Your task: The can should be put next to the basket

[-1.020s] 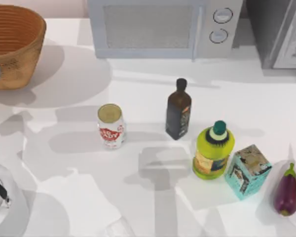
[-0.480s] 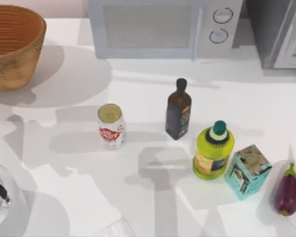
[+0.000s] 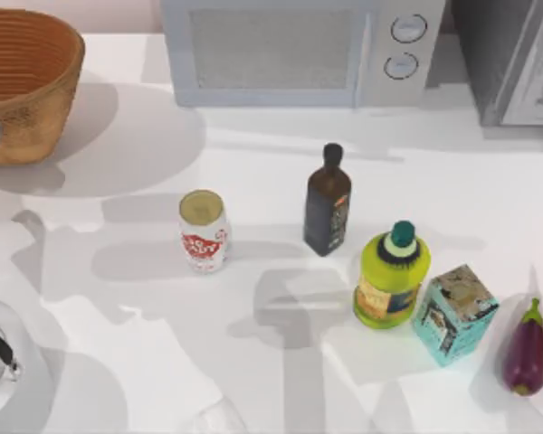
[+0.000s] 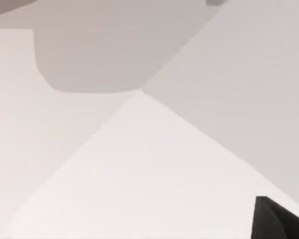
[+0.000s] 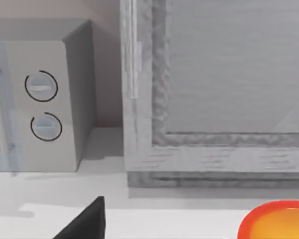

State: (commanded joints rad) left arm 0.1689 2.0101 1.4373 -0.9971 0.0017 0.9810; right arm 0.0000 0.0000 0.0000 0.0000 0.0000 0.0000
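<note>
The can (image 3: 204,231), white with a red logo and a pale gold top, stands upright left of the table's middle. At the back left corner stands the basket (image 3: 23,81), large, round and woven, far from the can. Nothing touches either one. In the left wrist view a dark piece of my left gripper (image 4: 279,221) shows over bare white table. In the right wrist view a dark piece of my right gripper (image 5: 87,224) shows low in front of the microwave (image 5: 40,104).
A microwave (image 3: 290,50) and a grey appliance (image 3: 516,59) line the back. Right of the can stand a dark bottle (image 3: 328,203), a yellow-green bottle (image 3: 391,276), a teal carton (image 3: 454,312) and an eggplant (image 3: 526,348). A white kettle-like object (image 3: 0,362) sits front left.
Only the arm shadows on the left part of the table have shifted. The can, the basket and the other objects stay where they were.
</note>
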